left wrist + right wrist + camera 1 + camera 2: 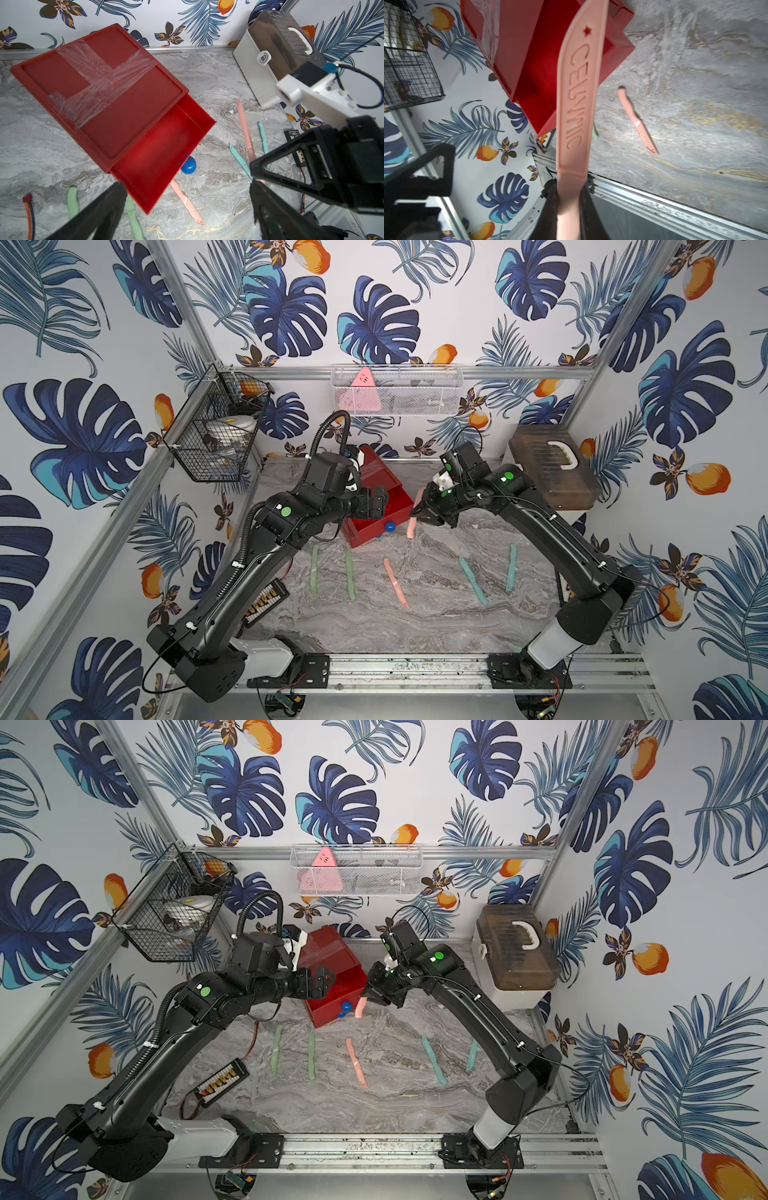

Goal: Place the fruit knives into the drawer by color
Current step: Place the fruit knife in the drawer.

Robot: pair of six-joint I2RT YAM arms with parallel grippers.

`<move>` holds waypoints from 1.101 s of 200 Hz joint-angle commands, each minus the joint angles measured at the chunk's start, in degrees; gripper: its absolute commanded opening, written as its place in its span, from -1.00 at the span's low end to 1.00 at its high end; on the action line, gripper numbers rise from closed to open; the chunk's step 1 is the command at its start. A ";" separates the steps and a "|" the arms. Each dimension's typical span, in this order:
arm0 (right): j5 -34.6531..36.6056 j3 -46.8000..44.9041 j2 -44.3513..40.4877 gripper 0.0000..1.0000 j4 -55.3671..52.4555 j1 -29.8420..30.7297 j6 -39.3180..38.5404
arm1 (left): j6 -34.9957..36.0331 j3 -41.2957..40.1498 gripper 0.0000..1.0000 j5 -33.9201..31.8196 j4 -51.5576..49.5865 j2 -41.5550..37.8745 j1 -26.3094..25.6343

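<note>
i'm pinching a slim salmon-pink plastic fruit knife (411,526) by its handle in the right gripper (419,512), and the sheathed blade is hanging just beside the pulled-out drawer (162,149) of the glossy red plastic chest (376,475). the left gripper (381,502) is hovering over the chest with its jaws spread wide, gripping nothing. five more knives are lying apart on the grey marble tabletop (436,614) in front of the chest: two mint-green ones (314,568) (350,574), a second salmon-pink one (395,580) and two teal-blue ones (472,578) (511,568).
</note>
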 commanded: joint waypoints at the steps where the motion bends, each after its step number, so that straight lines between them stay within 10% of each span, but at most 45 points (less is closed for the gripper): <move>1: -3.75 5.60 4.18 -1.00 4.35 0.53 5.01 | 0.18 -1.21 0.98 -1.20 0.56 -1.21 0.08; 157: -11.08 -4.85 10.53 -1.00 26.67 -0.05 20.31 | -1.15 -9.19 0.98 -2.21 0.72 -6.19 0.58; 190: -10.62 -5.35 10.37 0.25 29.70 -0.38 20.80 | -0.86 -9.16 0.98 -2.26 0.45 -6.28 0.60; 220: -10.00 -2.86 9.18 0.36 25.96 -0.52 16.08 | -0.79 -9.68 0.98 -1.82 -0.24 -6.71 0.64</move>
